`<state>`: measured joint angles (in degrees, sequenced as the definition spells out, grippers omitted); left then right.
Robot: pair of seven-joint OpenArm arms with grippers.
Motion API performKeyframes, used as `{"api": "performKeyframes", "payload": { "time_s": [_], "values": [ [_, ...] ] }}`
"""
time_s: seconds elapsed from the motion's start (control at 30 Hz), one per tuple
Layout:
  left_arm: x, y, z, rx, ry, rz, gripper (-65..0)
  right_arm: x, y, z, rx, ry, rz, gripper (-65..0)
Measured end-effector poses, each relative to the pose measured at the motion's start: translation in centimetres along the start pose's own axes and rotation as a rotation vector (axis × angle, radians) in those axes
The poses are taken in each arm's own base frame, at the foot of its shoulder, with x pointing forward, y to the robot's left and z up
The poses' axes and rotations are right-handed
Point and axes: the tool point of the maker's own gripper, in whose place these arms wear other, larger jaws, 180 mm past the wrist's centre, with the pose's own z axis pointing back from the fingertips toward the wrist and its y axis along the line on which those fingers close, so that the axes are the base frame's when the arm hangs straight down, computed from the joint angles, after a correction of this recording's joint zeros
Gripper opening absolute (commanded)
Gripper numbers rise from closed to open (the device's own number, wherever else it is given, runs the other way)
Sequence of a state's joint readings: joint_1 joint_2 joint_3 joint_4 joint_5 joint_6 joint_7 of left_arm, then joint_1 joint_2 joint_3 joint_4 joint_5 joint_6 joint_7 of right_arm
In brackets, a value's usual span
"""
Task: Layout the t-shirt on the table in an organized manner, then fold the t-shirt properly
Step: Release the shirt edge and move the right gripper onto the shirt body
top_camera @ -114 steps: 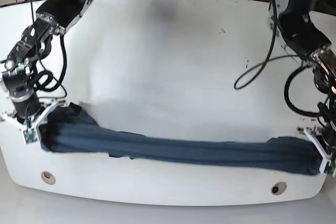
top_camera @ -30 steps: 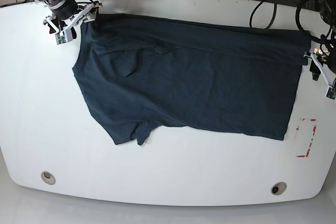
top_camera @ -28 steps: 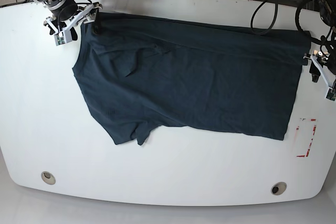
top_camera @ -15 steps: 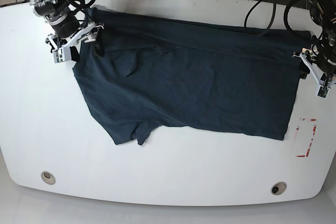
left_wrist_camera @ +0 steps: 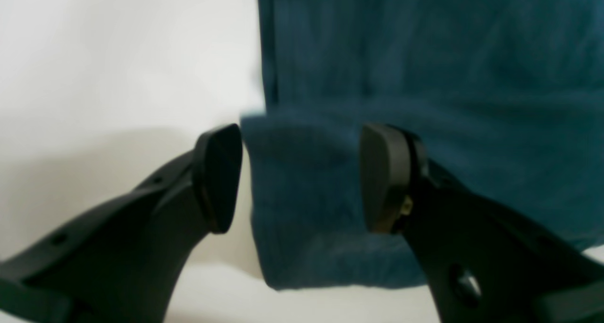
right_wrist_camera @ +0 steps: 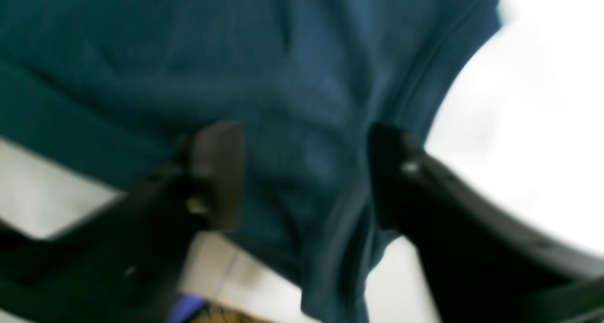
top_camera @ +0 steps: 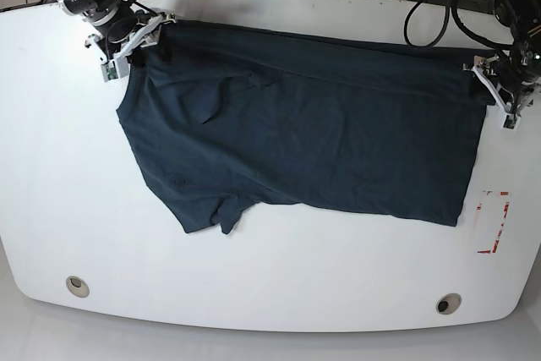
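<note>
T-shirt (top_camera: 313, 137), dark navy and spread wide, lies on the white table (top_camera: 254, 285), its far edge folded over in a long band near the table's far side. My left gripper (left_wrist_camera: 302, 179) stands open over the band's corner, one finger above bare tabletop and the other above cloth. My right gripper (right_wrist_camera: 306, 179) is at the opposite far corner, its fingers apart with wrinkled cloth between them; whether they touch it, I cannot tell. A red-outlined rectangle (top_camera: 492, 222) shows beside the shirt.
</note>
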<state>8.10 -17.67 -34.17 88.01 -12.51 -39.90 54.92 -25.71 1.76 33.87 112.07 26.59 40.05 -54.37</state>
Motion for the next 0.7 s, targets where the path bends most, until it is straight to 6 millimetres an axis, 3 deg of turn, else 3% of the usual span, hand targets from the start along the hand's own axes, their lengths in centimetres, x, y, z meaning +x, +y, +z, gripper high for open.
{"api": "performKeyframes", "payload": {
  "time_s": [0.1,0.3,0.47,0.7],
  "values": [
    [-0.7,-0.4,-0.9,-0.018,0.029,-0.001,-28.3,-1.2,-0.8,-0.1,-0.038,0.053,0.016,-55.0],
    [-0.3,-1.3,-1.8,-0.043,0.033,-0.034,-28.3,-4.0,-1.9,-1.4,-0.072,0.159,0.022,-53.0],
    [0.1,-1.9,-2.0,-0.056,0.015,-0.049,-28.3,-4.1,-3.0,-2.5,-0.077,0.167,0.054,-52.8],
    [-0.1,-2.1,-2.0,-0.062,0.015,-0.05,-28.3,-2.7,-4.8,-3.7,-0.107,0.183,0.162,-52.8]
  ]
}}
